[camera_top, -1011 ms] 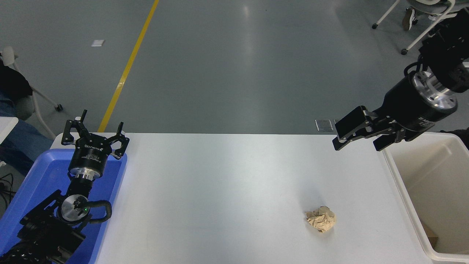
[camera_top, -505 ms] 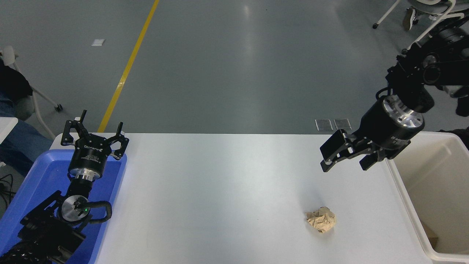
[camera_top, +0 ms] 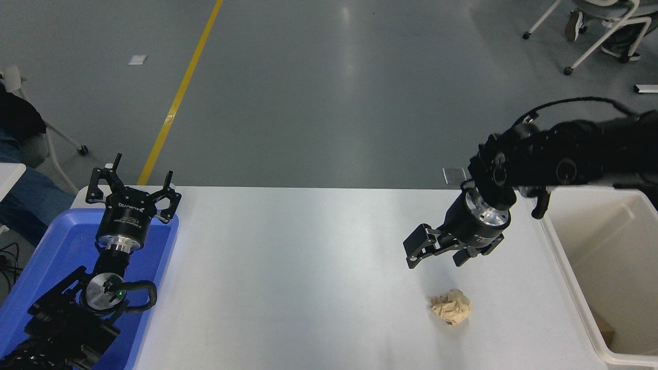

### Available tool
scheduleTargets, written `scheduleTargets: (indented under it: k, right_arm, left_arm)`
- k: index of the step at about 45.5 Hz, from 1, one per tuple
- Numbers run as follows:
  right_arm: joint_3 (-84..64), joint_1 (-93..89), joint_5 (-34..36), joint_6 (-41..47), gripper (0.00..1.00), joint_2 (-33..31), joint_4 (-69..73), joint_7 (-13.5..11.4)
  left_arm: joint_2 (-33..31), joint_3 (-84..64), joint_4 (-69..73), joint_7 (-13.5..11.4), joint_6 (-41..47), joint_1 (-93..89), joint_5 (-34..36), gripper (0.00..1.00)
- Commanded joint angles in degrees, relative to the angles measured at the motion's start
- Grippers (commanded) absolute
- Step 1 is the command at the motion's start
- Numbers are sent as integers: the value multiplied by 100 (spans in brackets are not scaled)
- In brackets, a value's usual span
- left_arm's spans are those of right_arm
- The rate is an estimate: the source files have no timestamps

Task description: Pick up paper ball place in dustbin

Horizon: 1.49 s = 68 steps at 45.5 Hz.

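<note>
The right hand [camera_top: 435, 255] has dropped a good way in the last second. It was hanging high near the far right corner, close to the bin's rim, and now it is lower but still well above the surface, swung in toward the near side and pointing down. Its fingers are spread wide with nothing between them.

The paper ball [camera_top: 451, 307] has not budged. It lies on the white surface [camera_top: 308, 267], near the front edge and right of the middle, just nearer than the hand and a touch to its right, the two not yet touching.

The bin [camera_top: 565, 257] stands at the right end of the surface, close beside the ball, its mouth open.

To me this looks like the reach being closed out: the hand probably still needs to move nearer and well down before its fingers can straddle the wad. The carry to the bin should then be short.

The left hand [camera_top: 134, 191] is parked over the blue tray [camera_top: 46, 257] at the lower left, fingers apart and holding nothing.
</note>
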Motion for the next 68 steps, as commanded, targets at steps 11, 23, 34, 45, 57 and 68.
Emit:
scheduleTargets:
  k: [11,23,34,45,57,68]
  right_arm:
    - [132,-1656,-1036,-778,100,-135,-869,-4]
    - [175,-1832,-1009,-1077,56,-126,-922,22]
    - [492,-1955,-948,-1086,0,-91,-966,31]
    - [378,-1351,-930,-805,0,-449,-748,31]
    - [-509,1267,-913,-58,0,-1575,1097,31]
    - [-1827,4317,-632,715,0,-1945,2347,163]
  left_arm:
    - [0,0,1,9,1,0,1,100]
    - [0,0,1,0,1,0,1,100]
    - [0,0,1,0,1,0,1,100]
    - [0,0,-7,0,1,0,1,100]
    - [0,0,1,9,1,0,1,100]
    - [0,0,-7,9,1,0,10,100]
